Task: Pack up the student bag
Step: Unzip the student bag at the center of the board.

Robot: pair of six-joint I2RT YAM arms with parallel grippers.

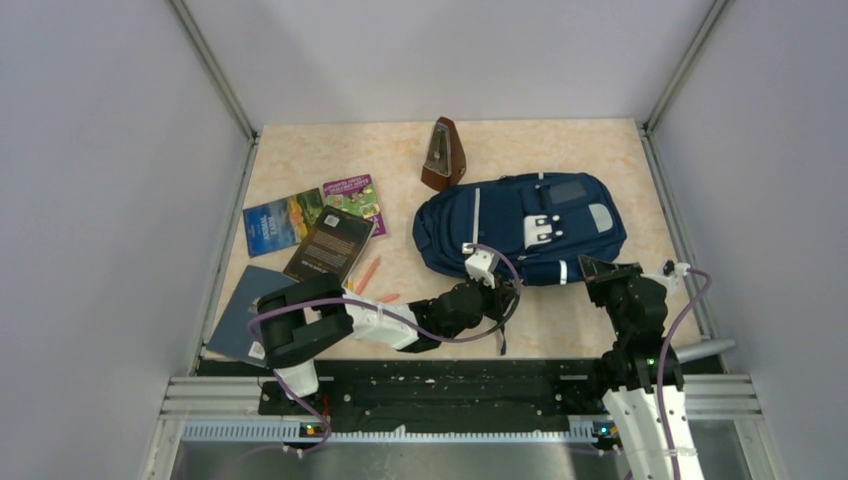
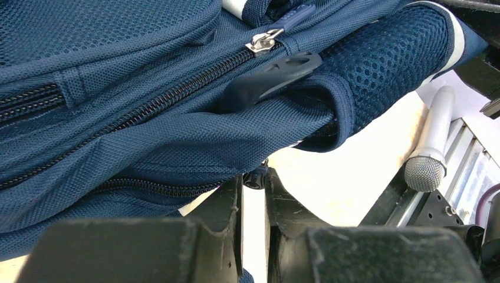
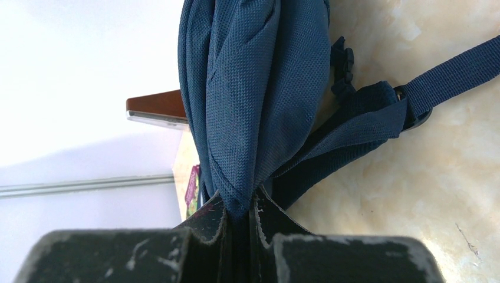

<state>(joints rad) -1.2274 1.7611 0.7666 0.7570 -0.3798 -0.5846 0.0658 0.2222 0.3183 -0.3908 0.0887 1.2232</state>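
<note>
One student bag (image 1: pixel 520 228) lies flat on the table (image 1: pixel 600 150), right of centre. The right gripper (image 3: pixel 242 207) is clenched on a fold of its cloth. The left gripper (image 2: pixel 253 184) is at the bag's near edge, its fingers almost together at a small dark piece, perhaps a zip pull; whether it grips, I cannot tell. At left lie four books (image 1: pixel 330 243) and two orange pens (image 1: pixel 368 272). Behind the bag stands one metronome (image 1: pixel 443 155).

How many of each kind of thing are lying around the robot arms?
Navy blue fabric backpack: 1
Flat paper books: 4
Brown wooden pyramid metronome: 1
Thin orange pencils: 2
Grey microphone: 1
Total: 9
</note>
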